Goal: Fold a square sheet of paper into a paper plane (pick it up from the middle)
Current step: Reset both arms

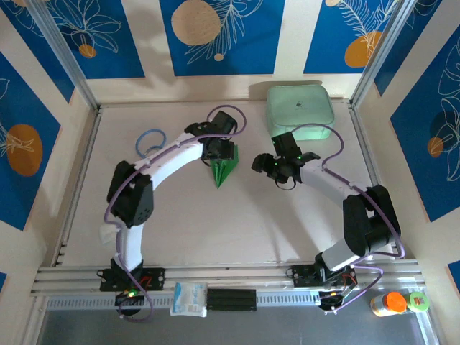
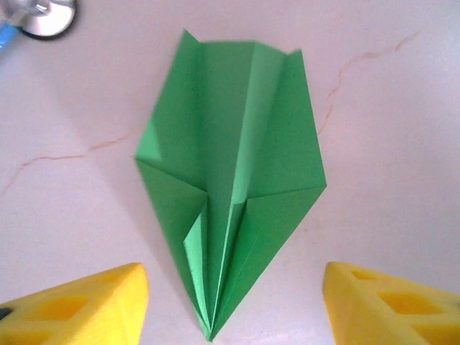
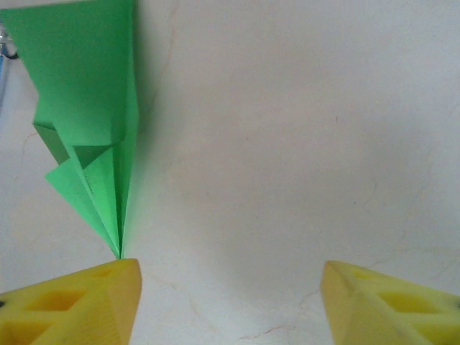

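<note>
**Twin white-and-black arms with yellow fingers**

The left arm [image 1: 154, 167] and the right arm [image 1: 327, 183] share one build: curved white links, bulky black joint housings and a thin purple cable [image 1: 109, 208] looping alongside. Each has a black base [image 1: 128, 279] with a tiny green light. The left gripper [image 2: 233, 267] and right gripper [image 3: 230, 264] have wedge-shaped yellow fingers [image 2: 79, 305] with recessed hollows.

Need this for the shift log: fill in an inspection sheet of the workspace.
Surface: pale table, faint hairline marks, no spills seen.
Job's things: green paper plane folded, lying mid-table, nose toward the arms.
Clutter: mint case at far edge; blue ring far left; white packet and orange-capped container by near rail.
End effectors: left end effector open, astride the plane's nose; right end effector open, right of it, empty.
Cables: purple cables along both arms, clear of the plane.
Surroundings: blue patterned wall panels.
</note>
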Robot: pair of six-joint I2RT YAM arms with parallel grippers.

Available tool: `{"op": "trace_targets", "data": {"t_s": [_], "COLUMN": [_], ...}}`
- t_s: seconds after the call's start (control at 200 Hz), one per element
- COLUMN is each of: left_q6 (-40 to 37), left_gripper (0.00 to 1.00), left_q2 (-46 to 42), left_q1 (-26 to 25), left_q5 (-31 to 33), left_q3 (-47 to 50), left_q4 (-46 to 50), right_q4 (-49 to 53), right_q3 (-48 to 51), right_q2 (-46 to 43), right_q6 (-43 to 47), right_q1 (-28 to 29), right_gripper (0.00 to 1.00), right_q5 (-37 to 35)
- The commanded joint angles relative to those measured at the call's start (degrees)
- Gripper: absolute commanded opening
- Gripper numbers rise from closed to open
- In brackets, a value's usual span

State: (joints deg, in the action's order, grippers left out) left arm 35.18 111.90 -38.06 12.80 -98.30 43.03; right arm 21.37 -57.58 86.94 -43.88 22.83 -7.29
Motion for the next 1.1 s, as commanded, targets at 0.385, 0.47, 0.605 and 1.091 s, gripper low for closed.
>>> {"op": "trace_targets", "data": {"t_s": [0.385, 0.47, 0.605, 1.091], "left_q6": [-10.77, -14.63, -17.65, -32.78], "left_gripper": [0.99, 0.99, 0.99, 0.99], "left_q2": [-41.24, -46.13, -49.86, -36.13], "left_q1": [15.24, 18.91, 27.35, 35.44], "left_q5": [15.85, 19.06, 17.83, -4.73], "left_q3": [45.87, 54.99, 63.97, 82.43], "left_q4": [-32.86, -40.47, -45.31, -93.51], "right_q4": [-3.26, -8.67, -21.84, -58.25], "right_q3": [-0.87, 4.73, 16.63, 34.49], "right_q2": [-14.18, -16.30, -18.59, -10.77], "right_q6": [21.09, 22.05, 23.73, 37.10], "right_q1": [-5.08, -7.54, -12.15, -19.02], "right_gripper": [0.99, 0.99, 0.99, 0.99], "right_q5": [-25.82, -28.00, -28.05, -11.48]}}
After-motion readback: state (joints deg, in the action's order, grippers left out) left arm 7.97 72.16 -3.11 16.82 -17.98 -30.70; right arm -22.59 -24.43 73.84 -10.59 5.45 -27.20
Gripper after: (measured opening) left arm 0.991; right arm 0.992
